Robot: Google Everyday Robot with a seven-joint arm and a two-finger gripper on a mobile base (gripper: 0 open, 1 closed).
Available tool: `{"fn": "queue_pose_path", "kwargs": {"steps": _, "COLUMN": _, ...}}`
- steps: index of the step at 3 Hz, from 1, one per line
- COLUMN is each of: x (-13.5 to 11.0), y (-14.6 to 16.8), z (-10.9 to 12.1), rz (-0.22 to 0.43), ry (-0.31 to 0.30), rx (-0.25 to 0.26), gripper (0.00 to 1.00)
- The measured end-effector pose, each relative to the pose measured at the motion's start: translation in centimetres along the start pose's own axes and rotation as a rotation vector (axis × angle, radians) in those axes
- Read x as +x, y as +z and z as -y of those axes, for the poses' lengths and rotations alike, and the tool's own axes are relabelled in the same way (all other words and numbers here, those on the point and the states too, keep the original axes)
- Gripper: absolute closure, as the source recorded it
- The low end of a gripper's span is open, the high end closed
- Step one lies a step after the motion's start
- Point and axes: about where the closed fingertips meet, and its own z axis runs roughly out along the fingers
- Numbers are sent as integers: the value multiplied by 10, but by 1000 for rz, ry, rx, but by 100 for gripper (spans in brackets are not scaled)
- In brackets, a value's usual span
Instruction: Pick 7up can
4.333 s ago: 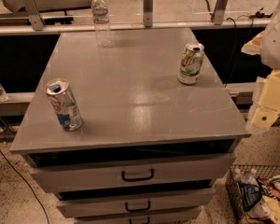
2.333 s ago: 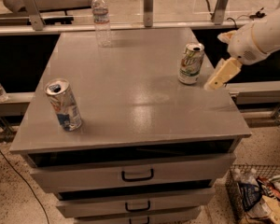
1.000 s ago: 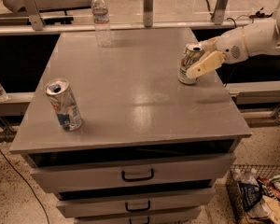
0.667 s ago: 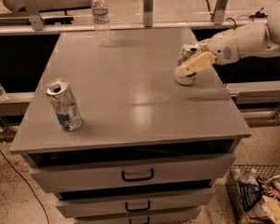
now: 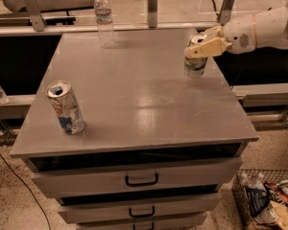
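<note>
The 7up can (image 5: 195,67), green and white with a silver top, is at the far right of the grey table (image 5: 144,95). My gripper (image 5: 201,46) reaches in from the right on a white arm (image 5: 264,28) and is closing around the can's upper part, covering its right rim. The can's lower half shows below the cream fingers (image 5: 207,47). It is upright and seems to be a little off the tabletop.
A blue, white and red can (image 5: 66,108) stands at the front left. A clear water bottle (image 5: 104,18) stands at the back edge. Drawers (image 5: 141,180) are below the top. A wire basket (image 5: 265,200) of rubbish sits on the floor at the right.
My gripper swung in from the right to the can and is closing round its top. The can now sits slightly higher in the view than before.
</note>
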Motion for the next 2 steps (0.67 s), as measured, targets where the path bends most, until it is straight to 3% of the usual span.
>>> {"fn": "queue_pose_path", "kwargs": {"steps": 1, "x": -37, "y": -29, "z": -7, "rz": 96, "ry": -18, "rx": -26, "gripper": 91}}
{"fn": "queue_pose_path", "kwargs": {"steps": 2, "x": -51, "y": -36, "z": -7, "rz": 121, "ry": -35, "rx": -25, "gripper": 100}}
